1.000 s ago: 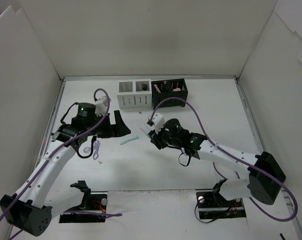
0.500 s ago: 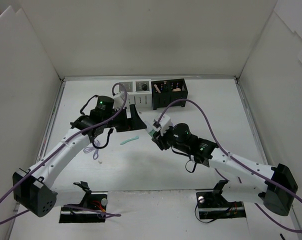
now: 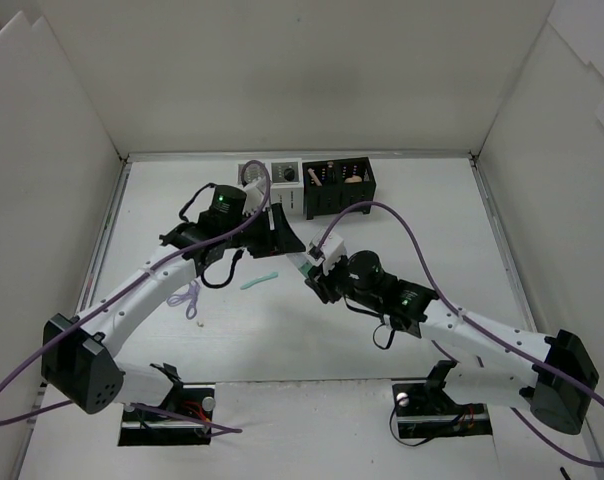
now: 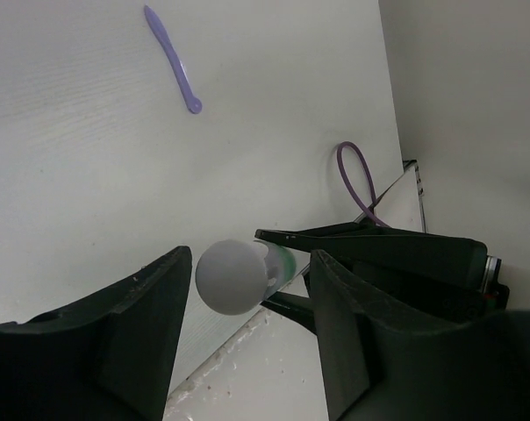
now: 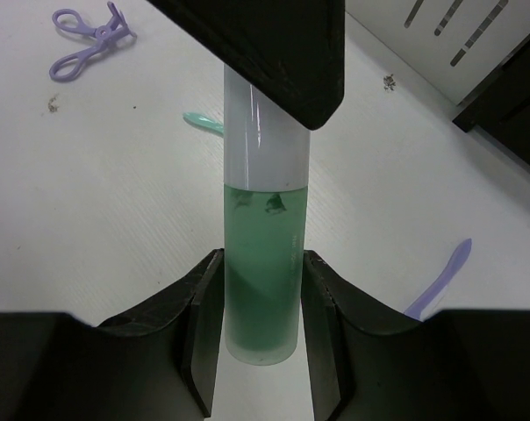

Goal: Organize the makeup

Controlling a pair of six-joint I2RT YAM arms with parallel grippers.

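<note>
A white table (image 3: 442, 220) boxed in by white walls (image 3: 302, 80), seen from above, with 2 robot arms reaching in from the near edge. At the far edge stand a white slotted box (image 3: 285, 176) and, to its right, a black slotted box (image 3: 339, 187). Near the middle of the table the 2 grippers meet over 1 item, the mint-green tube (image 5: 261, 289).

The right gripper (image 5: 262, 259) is clamped on the tube's lower, green part and appears to hold it clear of the table. The left gripper (image 4: 252, 254) straddles the tube's white cap (image 4: 232, 276) with its jaws apart. 1 finger is just beside the cap and the other stands off with a visible gap, so it grips nothing yet.

This looks like a handover, probably so the left arm can carry the tube to the boxes. To do it well, the left jaws should centre on the cap and close squarely and firmly before the right jaws let go. Releasing early could drop the tube, and an off-centre pinch on the round cap could let it slip or twist.

The tube is a straight cylinder with a translucent mint-green body and a smooth white cap with a rounded end. Also loose on the table are a mint stick (image 5: 204, 122), a purple stick (image 4: 173, 57) and a purple looped tool (image 5: 85, 39).
</note>
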